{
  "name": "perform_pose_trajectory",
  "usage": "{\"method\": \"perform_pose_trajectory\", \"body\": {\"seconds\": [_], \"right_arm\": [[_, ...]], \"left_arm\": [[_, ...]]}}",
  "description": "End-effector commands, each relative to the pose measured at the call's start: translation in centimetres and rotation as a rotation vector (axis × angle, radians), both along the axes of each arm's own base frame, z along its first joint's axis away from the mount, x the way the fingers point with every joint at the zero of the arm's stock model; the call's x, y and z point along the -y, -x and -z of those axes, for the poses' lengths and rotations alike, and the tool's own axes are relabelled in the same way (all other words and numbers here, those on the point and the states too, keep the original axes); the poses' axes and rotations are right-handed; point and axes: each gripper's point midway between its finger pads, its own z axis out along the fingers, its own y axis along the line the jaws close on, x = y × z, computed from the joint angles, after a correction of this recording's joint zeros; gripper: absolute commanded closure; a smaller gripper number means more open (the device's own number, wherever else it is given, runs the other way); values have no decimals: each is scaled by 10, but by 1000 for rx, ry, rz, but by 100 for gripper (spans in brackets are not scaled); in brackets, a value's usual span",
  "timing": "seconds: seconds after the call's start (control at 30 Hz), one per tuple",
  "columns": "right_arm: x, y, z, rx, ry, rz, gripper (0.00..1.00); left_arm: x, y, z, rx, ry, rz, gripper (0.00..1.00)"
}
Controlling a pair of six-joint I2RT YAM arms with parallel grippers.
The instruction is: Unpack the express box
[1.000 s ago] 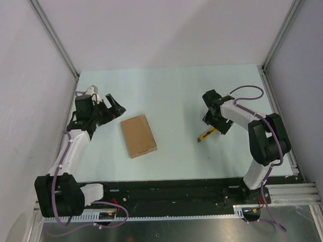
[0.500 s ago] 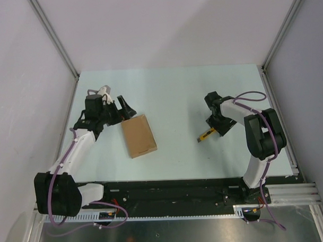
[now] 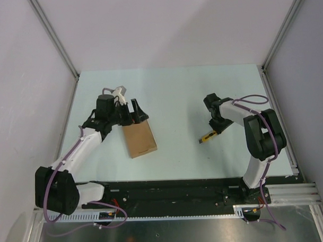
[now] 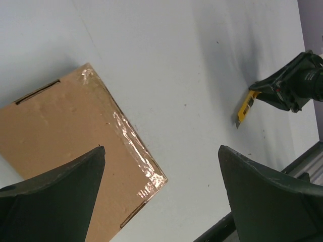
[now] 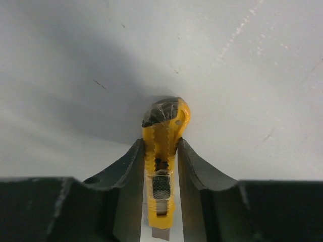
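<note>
The right gripper [image 5: 160, 146] was closed on the yellow-black utility knife [image 5: 164, 118], one finger pressed to each side of its handle at the bottom centre of the right wrist view. In the top view the knife showed right of centre on the pale table [image 3: 171, 89]. The left gripper [image 4: 161, 151] was spread wide and held nothing, at the upper edge of the express box [image 4: 65, 136]. The box lay flat and closed, left of centre in the top view, with clear tape along one edge.
</note>
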Motion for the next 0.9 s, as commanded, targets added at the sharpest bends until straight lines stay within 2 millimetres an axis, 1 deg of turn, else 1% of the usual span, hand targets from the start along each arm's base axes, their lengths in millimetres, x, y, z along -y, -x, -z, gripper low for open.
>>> {"method": "perform_pose_trajectory", "body": {"seconds": [0.0,0.03,0.07,0.13,0.17,0.23,0.27,0.33,0.4,0.43,0.47,0.5,0.53,0.57,0.63,0.67,0.7,0.73,0.77,0.8,0.83,0.87], "right_arm": [[8,9,3,4,36,55,74],[8,8,3,6,34,48,76],[7,6,2,14,30,45,81],[5,4,1,21,22,28,86],[4,1,-2,31,19,8,91],[2,-2,-8,51,14,-14,94],[1,-5,-11,64,13,-36,97],[-2,-6,-17,79,6,-56,99],[-5,-9,-29,114,-13,-70,100],[-6,-9,-33,123,-19,-71,100],[-7,-10,-42,145,-35,-72,100],[-8,-10,-46,155,-43,-75,100],[-10,-10,-51,164,-55,-77,100],[-14,-10,-59,183,-86,-83,100],[-17,-8,-65,191,-116,-81,100],[-22,-7,-68,191,-147,-88,100],[-26,-6,-74,201,-169,-94,100],[-29,-5,-76,206,-187,-92,100],[-34,-4,-79,205,-211,-99,100],[-36,-3,-85,219,-229,-103,100],[-38,-2,-87,224,-241,-106,100],[-43,0,-91,228,-258,-112,100]], "left_arm": [[25,-2,-10,50,17,79,1],[27,-2,-10,50,19,84,1],[33,0,-11,52,20,101,1],[41,-1,-10,45,24,116,1],[48,2,-10,45,25,133,1],[56,2,-7,39,24,155,1],[65,4,-10,45,28,177,1],[74,4,-10,41,29,195,1],[87,7,-9,36,31,223,1],[92,6,-12,41,38,228,1],[101,9,-7,28,35,247,1],[106,10,-7,30,36,256,1],[111,8,-9,33,41,259,1],[121,12,-3,21,36,279,1],[133,10,-8,35,49,298,1],[143,15,-9,37,53,323,1],[149,13,-5,31,55,331,1],[160,15,-11,42,68,350,1],[167,15,-14,51,77,362,1],[174,15,-10,43,82,374,1],[186,17,-16,51,97,392,1],[193,17,-19,61,110,398,0]]}}
